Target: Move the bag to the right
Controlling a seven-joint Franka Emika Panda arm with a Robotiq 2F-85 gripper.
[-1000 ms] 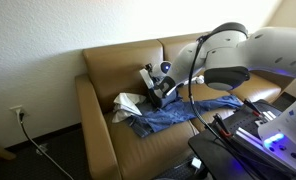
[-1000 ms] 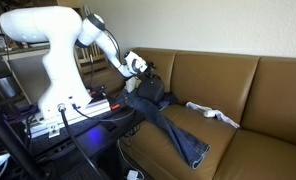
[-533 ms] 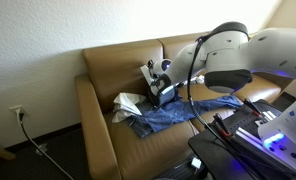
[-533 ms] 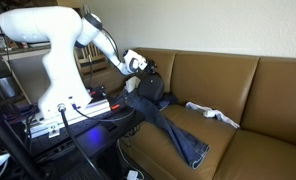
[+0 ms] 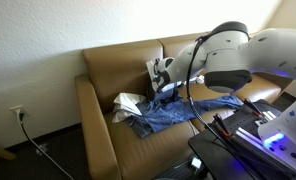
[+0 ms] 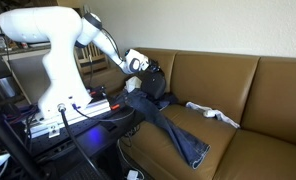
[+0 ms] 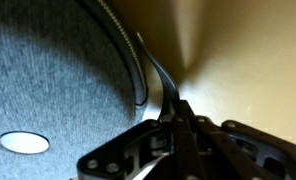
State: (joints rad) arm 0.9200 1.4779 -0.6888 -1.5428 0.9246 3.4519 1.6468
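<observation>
Gripper (image 5: 159, 73) touches dark bag (image 5: 162, 90) beside jeans (image 5: 174, 115) on sofa (image 5: 113, 65)

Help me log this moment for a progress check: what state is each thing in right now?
Gripper: shut on the strap.
Bag: held up by its strap; cannot tell whether its bottom is off the seat.
Jeans: unfolded, lying flat across the couch.
Cloth: white, crumpled, lying on the seat beside the jeans.
</observation>
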